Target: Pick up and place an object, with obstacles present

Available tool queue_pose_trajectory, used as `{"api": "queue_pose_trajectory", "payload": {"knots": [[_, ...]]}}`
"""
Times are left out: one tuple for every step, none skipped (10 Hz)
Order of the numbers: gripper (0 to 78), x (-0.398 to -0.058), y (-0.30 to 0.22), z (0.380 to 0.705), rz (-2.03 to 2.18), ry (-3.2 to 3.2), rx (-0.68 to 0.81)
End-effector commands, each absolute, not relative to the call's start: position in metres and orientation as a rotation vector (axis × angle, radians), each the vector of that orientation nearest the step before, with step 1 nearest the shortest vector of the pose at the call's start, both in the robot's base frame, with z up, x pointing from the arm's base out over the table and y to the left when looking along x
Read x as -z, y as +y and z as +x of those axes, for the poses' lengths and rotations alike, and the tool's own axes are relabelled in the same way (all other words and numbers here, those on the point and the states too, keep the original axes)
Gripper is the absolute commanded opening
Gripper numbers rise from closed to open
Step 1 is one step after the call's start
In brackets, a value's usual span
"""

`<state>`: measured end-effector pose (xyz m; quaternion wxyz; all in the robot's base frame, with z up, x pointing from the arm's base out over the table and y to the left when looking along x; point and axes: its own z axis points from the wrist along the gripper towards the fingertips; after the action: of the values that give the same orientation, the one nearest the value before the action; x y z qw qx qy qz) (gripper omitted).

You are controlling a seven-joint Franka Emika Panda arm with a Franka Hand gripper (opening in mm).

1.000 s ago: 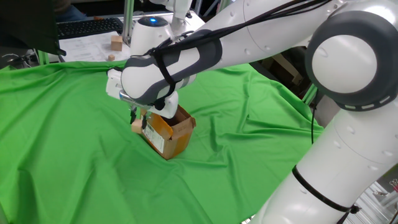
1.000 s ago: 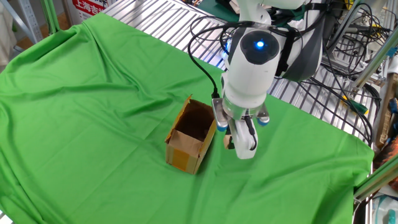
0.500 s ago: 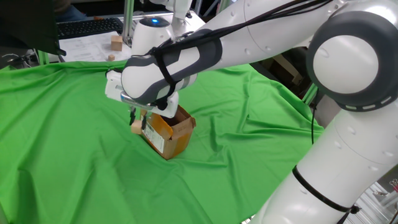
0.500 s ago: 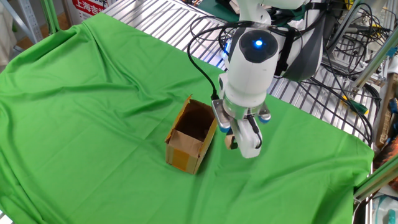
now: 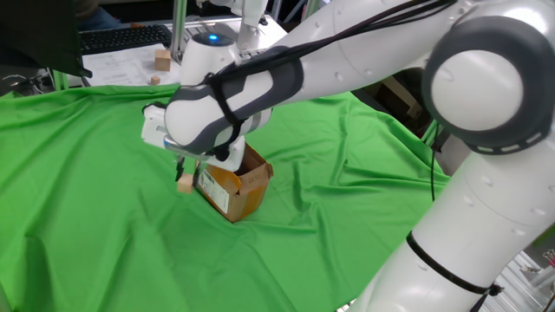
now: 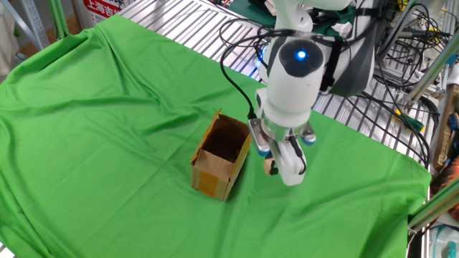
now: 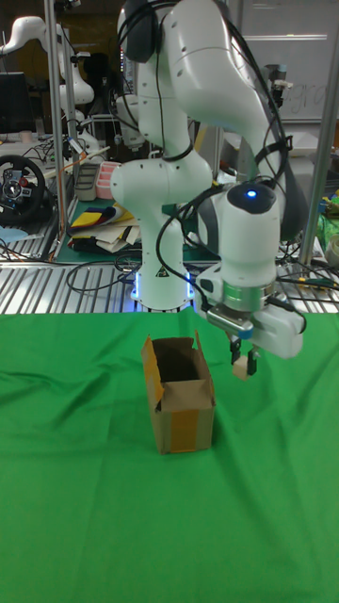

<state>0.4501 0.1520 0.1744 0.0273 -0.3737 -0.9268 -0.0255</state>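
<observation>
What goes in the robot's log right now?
pincer: shut on cube | cube: lifted off cloth | box: upright, open, beside cube

From my station I see a wrinkled green cloth (image 5: 104,225) draped over the surface, with a ribbed metal grating (image 6: 193,32) showing past its far edge. Beyond the cloth sit a black keyboard (image 5: 121,36), some printed papers (image 5: 121,65) and a larger tan wooden block (image 5: 162,59). A black steering wheel (image 7: 21,187) stands at the left of the tall view.
</observation>
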Motion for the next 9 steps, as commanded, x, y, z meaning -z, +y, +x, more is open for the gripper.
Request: {"api": "queue_pose_trajectory", "payload": {"knots": [[1.4, -0.150, 0.166, 0.463, -1.235, -2.867, 0.081], [1.4, -0.149, 0.165, 0.464, -1.242, -2.861, 0.088], [1.4, -0.148, 0.164, 0.465, -1.267, -2.858, 0.090], [1.4, -0.146, 0.166, 0.465, -1.293, -2.854, 0.093], [1.4, -0.144, 0.168, 0.466, -1.323, -2.843, 0.096], [1.4, -0.140, 0.171, 0.467, -1.356, -2.838, 0.099], [1.4, -0.135, 0.175, 0.467, -1.381, -2.833, 0.097], [1.4, -0.134, 0.176, 0.467, -1.385, -2.831, 0.096], [1.4, -0.130, 0.178, 0.468, -1.408, -2.824, 0.100]]}}
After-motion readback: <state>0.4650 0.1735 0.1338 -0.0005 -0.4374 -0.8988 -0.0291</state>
